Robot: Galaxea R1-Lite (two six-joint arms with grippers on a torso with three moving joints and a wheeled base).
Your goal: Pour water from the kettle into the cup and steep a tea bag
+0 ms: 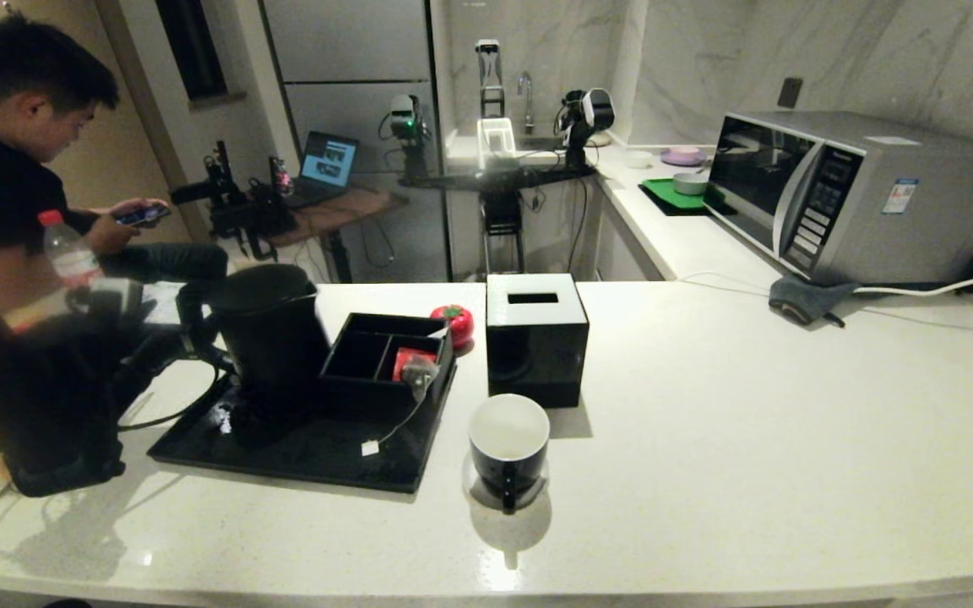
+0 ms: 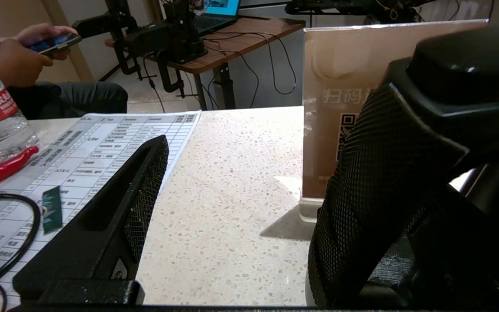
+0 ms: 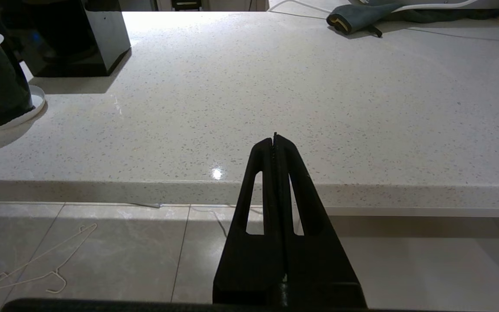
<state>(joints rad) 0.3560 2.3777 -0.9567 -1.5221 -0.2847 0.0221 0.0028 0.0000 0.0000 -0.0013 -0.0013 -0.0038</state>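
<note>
The tall black kettle (image 1: 271,333) stands on a black tray (image 1: 309,452) at the left of the counter; the water is hidden. My left gripper (image 1: 170,338) is open beside the kettle's handle side. In the left wrist view its fingers (image 2: 145,190) straddle bare counter, with the kettle (image 2: 466,65) dark against the other finger. The tea bag (image 1: 420,372) hangs over the edge of a compartment box (image 1: 364,350), and its string runs down to a white tag (image 1: 370,447). The black cup (image 1: 509,443), white inside, stands to the right of the tray. My right gripper (image 3: 274,139) is shut and empty, off the counter's front edge.
A black tissue box (image 1: 535,338) stands behind the cup, with a red tomato-shaped object (image 1: 453,323) beside it. A microwave (image 1: 850,194) and a grey cloth (image 1: 803,297) are at the far right. A seated person, a water bottle (image 1: 68,249), a printed sheet (image 2: 89,147) and a QR sign (image 2: 340,108) are at the left.
</note>
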